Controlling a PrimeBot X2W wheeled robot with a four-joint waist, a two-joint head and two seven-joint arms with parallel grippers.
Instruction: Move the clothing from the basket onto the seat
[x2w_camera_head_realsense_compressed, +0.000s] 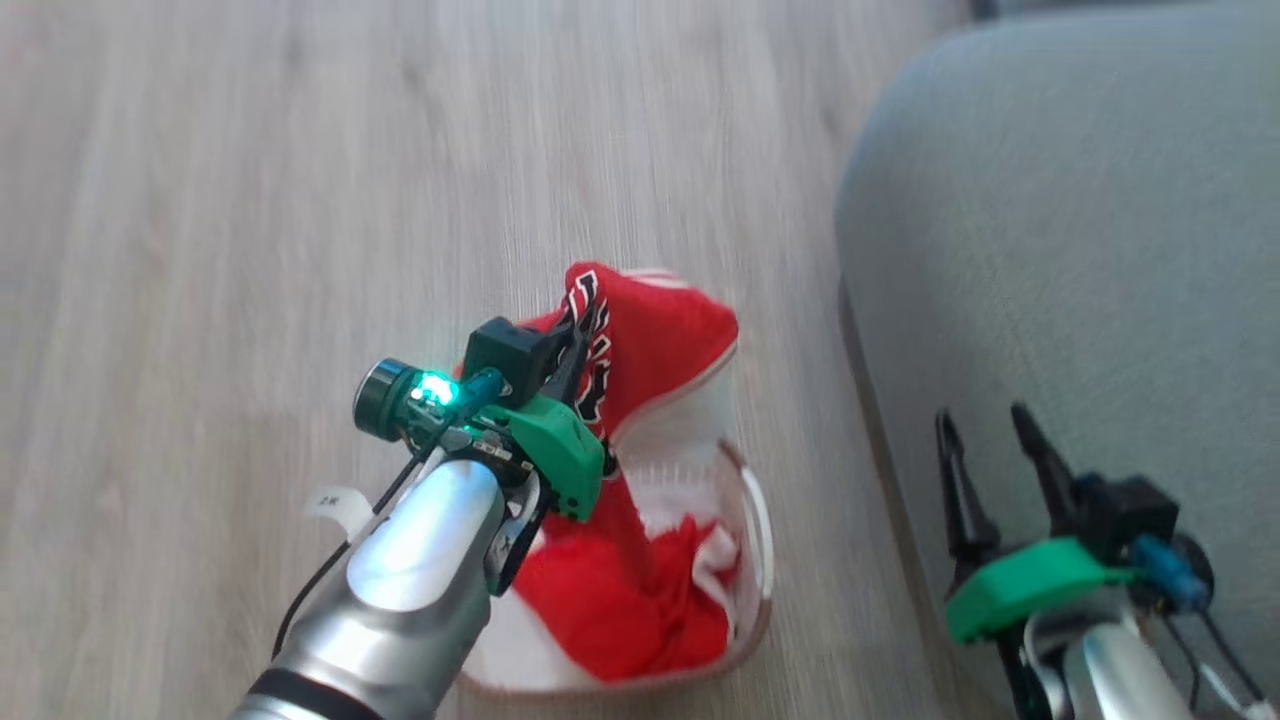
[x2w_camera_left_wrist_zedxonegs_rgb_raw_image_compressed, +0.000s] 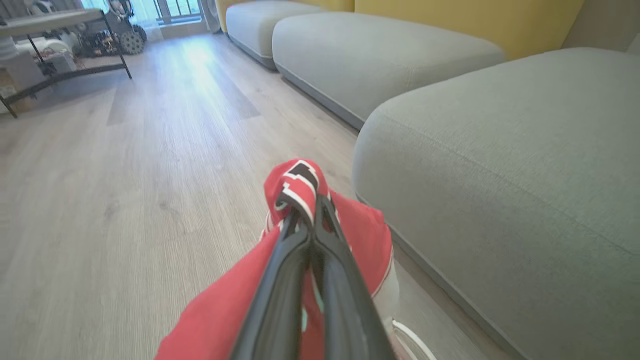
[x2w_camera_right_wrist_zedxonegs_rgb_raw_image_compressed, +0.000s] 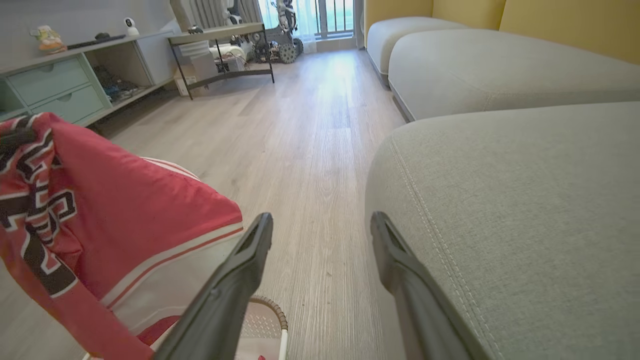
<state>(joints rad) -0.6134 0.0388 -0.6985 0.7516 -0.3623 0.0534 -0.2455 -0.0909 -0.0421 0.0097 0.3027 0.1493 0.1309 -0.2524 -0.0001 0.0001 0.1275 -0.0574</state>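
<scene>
My left gripper (x2w_camera_head_realsense_compressed: 583, 330) is shut on the red jersey (x2w_camera_head_realsense_compressed: 655, 345), pinching a fold with black-and-white lettering and holding it lifted above the basket (x2w_camera_head_realsense_compressed: 762, 540). In the left wrist view the jersey (x2w_camera_left_wrist_zedxonegs_rgb_raw_image_compressed: 300, 182) bunches around the closed fingertips of my left gripper (x2w_camera_left_wrist_zedxonegs_rgb_raw_image_compressed: 307, 210). More red clothing (x2w_camera_head_realsense_compressed: 610, 600) lies inside the basket below. My right gripper (x2w_camera_head_realsense_compressed: 990, 430) is open with nothing in it, over the edge of the grey-green seat (x2w_camera_head_realsense_compressed: 1080, 250). The right wrist view has the jersey (x2w_camera_right_wrist_zedxonegs_rgb_raw_image_compressed: 100, 195) at left, the basket rim (x2w_camera_right_wrist_zedxonegs_rgb_raw_image_compressed: 272, 310) below and the seat (x2w_camera_right_wrist_zedxonegs_rgb_raw_image_compressed: 525, 200) at right.
Pale wood floor (x2w_camera_head_realsense_compressed: 300, 200) surrounds the basket. Further grey cushions (x2w_camera_left_wrist_zedxonegs_rgb_raw_image_compressed: 370, 55) line a yellow wall. Far off stand a black-framed table (x2w_camera_right_wrist_zedxonegs_rgb_raw_image_compressed: 220, 40) and a light green drawer unit (x2w_camera_right_wrist_zedxonegs_rgb_raw_image_compressed: 55, 85).
</scene>
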